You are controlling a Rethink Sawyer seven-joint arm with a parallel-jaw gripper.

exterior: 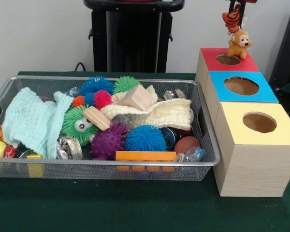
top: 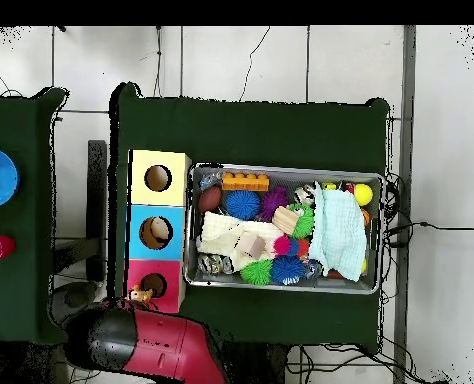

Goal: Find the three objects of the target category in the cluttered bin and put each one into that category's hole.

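Green cloth covers the desk, on which a wire-mesh bin is set beside a row of three wooden boxes. Seen from overhead, the red and black arm is stretched in from the lower edge toward the red-topped box; in the front view almost all of it is cut off at the top edge. The gripper is barely caught there, above the red box's round hole, and it is closed on a toy. An orange, black-striped toy tiger is seen held between its black fingers. Just below the tiger, a small tan monkey toy hangs from the gripper too, over the red top.

Inside the bin, a mint cloth and a cream cloth are draped over much of the clutter, hiding what lies under them. Spiky balls, wooden blocks and an orange brick are heaped between them. No duck can be made out.
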